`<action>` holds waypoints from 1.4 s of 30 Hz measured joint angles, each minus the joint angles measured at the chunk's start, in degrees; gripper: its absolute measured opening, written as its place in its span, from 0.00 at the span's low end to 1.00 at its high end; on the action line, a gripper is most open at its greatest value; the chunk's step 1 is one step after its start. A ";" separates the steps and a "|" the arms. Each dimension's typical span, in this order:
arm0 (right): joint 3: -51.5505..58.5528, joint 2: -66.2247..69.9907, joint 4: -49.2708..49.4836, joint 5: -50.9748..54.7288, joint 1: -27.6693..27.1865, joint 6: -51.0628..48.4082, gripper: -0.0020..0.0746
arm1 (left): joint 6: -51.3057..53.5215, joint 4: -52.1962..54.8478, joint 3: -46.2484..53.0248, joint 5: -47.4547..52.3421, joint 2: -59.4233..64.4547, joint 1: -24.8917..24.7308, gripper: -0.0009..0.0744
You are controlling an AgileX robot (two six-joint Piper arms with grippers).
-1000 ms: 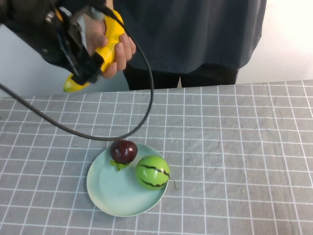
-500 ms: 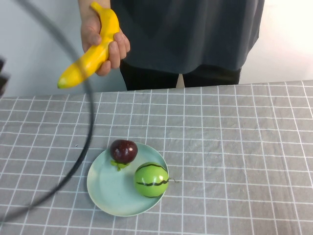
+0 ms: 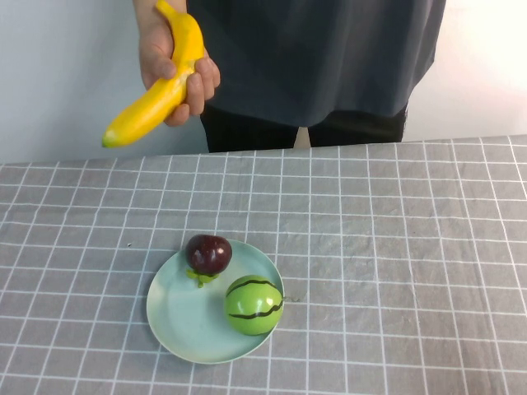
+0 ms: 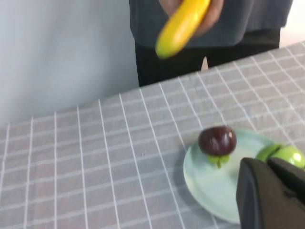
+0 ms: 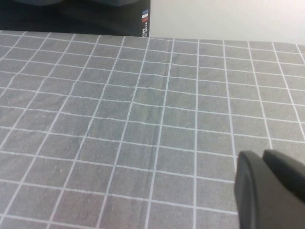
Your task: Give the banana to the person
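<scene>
The person (image 3: pixel 329 58) stands behind the table's far edge in a dark grey shirt. Their hand (image 3: pixel 169 62) holds the yellow banana (image 3: pixel 152 103) up at the top left, above and beyond the table. The banana also shows in the left wrist view (image 4: pixel 181 24), high up and far from my left gripper (image 4: pixel 268 163). That gripper is shut and empty, high above the table. My right gripper (image 5: pixel 263 153) is shut and empty over bare tablecloth. Neither arm shows in the high view.
A pale blue plate (image 3: pixel 185 329) lies on the grey checked cloth at the front left. It holds a dark purple fruit toy (image 3: pixel 208 253) and a green striped watermelon toy (image 3: pixel 255 304). The cloth to the right is bare.
My left arm let go of the banana and pulled back out of the high view with its cable. The person's hand now holds the banana alone. The watermelon toy shifted slightly on the plate.
</scene>
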 joint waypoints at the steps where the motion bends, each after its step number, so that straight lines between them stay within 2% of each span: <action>1: 0.00 0.00 0.00 0.00 0.00 0.00 0.02 | -0.12 0.00 2.66 -0.29 -2.26 0.00 0.01; 6: 0.00 0.00 0.00 -0.11 0.00 0.00 0.02 | -0.51 0.13 13.13 -0.99 -9.45 0.00 0.01; 12: 0.00 0.00 0.00 -0.11 0.00 0.00 0.02 | -2.43 -0.86 16.97 -8.05 -11.01 0.00 0.01; 20: 0.00 0.00 0.00 -0.11 0.00 0.00 0.02 | -2.55 0.31 27.76 -28.85 -11.01 0.13 0.01; 23: 0.00 0.00 0.00 -0.11 0.00 0.00 0.02 | -2.55 -0.38 32.38 -36.64 -11.26 2.16 0.01; 28: 0.00 0.00 0.00 -0.11 0.00 0.00 0.02 | -2.55 -3.90 38.96 -44.40 -11.50 8.90 0.01; 33: 0.00 0.00 0.00 -0.11 0.00 0.00 0.02 | -2.98 -4.84 39.62 -44.46 -12.70 13.94 0.01; 42: 0.00 0.00 0.00 -0.11 0.00 0.00 0.02 | -3.11 -4.84 39.62 -32.66 -18.02 14.41 0.01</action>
